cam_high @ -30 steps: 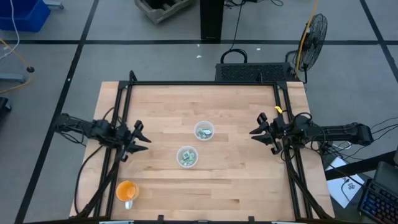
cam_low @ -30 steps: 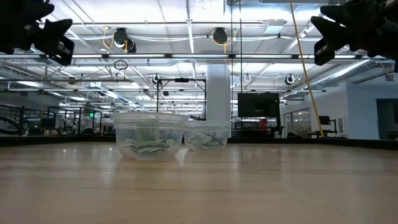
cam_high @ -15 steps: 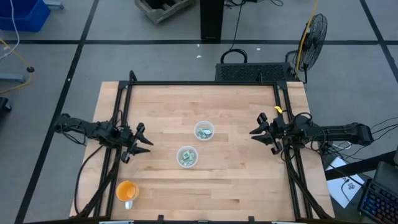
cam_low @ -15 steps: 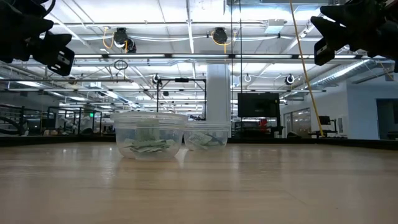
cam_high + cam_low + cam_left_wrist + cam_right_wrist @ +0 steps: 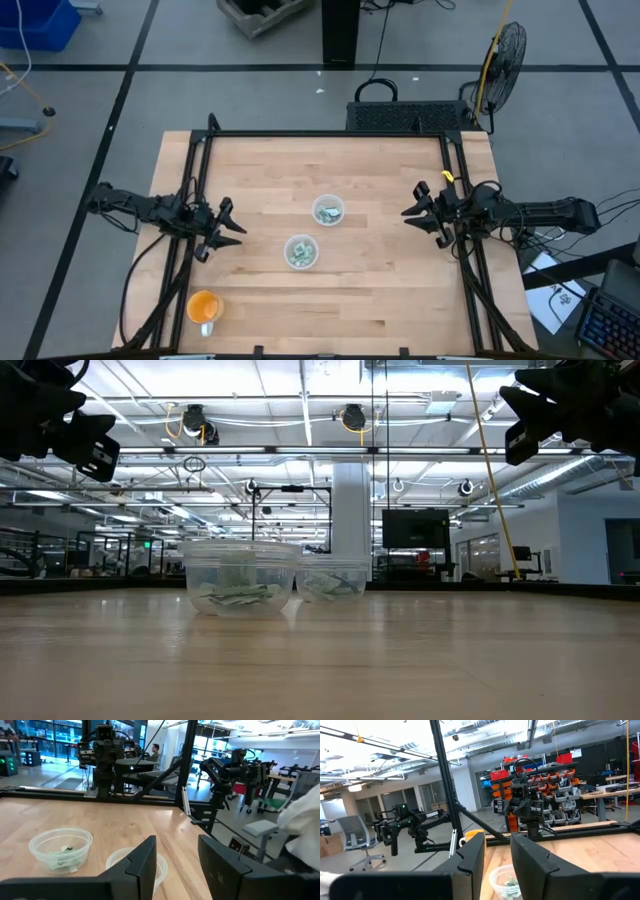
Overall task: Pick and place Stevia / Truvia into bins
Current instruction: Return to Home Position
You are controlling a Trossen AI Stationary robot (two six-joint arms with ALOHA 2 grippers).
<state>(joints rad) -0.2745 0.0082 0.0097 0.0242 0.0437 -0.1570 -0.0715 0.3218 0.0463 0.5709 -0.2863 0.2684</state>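
Two clear cups stand near the table's middle: the far cup (image 5: pixel 327 211) and the near cup (image 5: pixel 300 252), which also show in the low view (image 5: pixel 332 580) (image 5: pixel 240 578). Green and white Stevia packets lie inside both (image 5: pixel 326 213) (image 5: pixel 298 254) (image 5: pixel 62 857). My left gripper (image 5: pixel 230 225) (image 5: pixel 177 865) hovers open above the table, left of the cups. My right gripper (image 5: pixel 414 212) (image 5: pixel 497 857) hovers open to their right. Both point at the cups and touch nothing.
An orange cup (image 5: pixel 203 306) stands near the table's near left corner. Black frame rails (image 5: pixel 330 134) run along the far edge and both sides of the wooden table (image 5: pixel 380 290). Bare wood lies between each gripper and the cups.
My left gripper has sunk a little, staying open. The right arm and both cups have kept still.
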